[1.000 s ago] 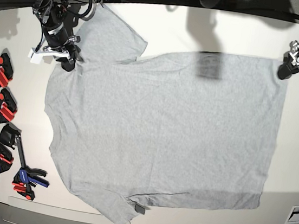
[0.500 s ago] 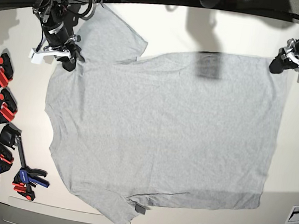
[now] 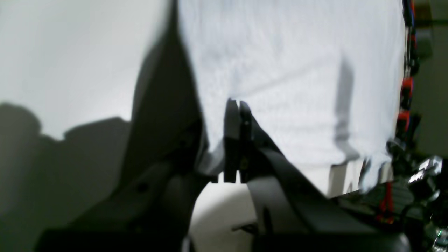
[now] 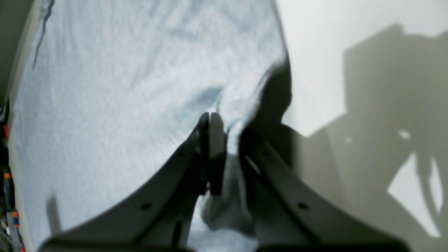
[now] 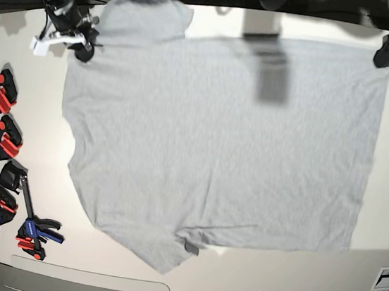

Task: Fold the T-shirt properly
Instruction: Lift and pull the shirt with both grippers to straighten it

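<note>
Your left gripper is clamped on the T-shirt; right gripper pinches its far edge too.

Your base view looks straight down on the table from high above. Each wrist view sits close behind its own jaws, aimed along them — blurred by nearness. All three share the T-shirt; the wrist views frame opposite far corners.
</note>
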You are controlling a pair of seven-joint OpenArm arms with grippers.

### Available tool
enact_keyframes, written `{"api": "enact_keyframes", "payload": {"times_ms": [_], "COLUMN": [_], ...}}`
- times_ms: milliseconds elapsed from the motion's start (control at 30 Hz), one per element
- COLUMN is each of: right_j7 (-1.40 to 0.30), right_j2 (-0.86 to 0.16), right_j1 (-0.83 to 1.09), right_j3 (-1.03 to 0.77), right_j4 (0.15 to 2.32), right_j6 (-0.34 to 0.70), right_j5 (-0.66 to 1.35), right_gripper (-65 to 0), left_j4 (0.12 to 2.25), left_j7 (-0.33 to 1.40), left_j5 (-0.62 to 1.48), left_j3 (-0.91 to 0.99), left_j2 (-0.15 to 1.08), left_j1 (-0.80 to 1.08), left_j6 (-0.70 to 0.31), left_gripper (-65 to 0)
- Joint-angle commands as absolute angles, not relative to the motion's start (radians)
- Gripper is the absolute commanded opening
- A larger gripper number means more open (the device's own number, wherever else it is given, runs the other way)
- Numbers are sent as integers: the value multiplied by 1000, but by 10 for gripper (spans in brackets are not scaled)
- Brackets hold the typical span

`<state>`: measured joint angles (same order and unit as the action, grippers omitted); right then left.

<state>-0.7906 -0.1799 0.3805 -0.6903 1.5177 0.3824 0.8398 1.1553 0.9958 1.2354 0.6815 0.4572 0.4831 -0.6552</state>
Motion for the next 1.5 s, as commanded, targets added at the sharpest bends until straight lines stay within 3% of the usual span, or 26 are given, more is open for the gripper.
{"api": "enact_keyframes", "payload": {"times_ms": [0, 133, 767, 1067, 1467], "right_j7": [-767, -771, -795, -781, -657], "right_j2": [-197, -196, -107, -108, -111], "right_j1": [393, 463, 702, 638, 396], "right_j3": [-707, -716, -765, -729, -442], "right_j4": [1555, 1617, 1891, 1890, 1888], "right_j6": [390, 390, 389, 450, 395], "right_j5": [869, 875, 879, 913, 542], "right_gripper": [-650, -650, -650, -650, -650], "left_j4": [1159, 1159, 1186, 1283, 1283], "left_j7": [1002, 1031, 1054, 1035, 972], "left_j5": [1238, 1285, 1345, 1301, 1184], "left_j3": [705, 755, 845, 842, 736], "left_j2": [474, 474, 480, 480, 483], "left_j1": [503, 542, 646, 571, 360], "left_j6": [-642, -688, -698, -698, -698], "left_gripper": [-650, -650, -650, -650, -650]}}
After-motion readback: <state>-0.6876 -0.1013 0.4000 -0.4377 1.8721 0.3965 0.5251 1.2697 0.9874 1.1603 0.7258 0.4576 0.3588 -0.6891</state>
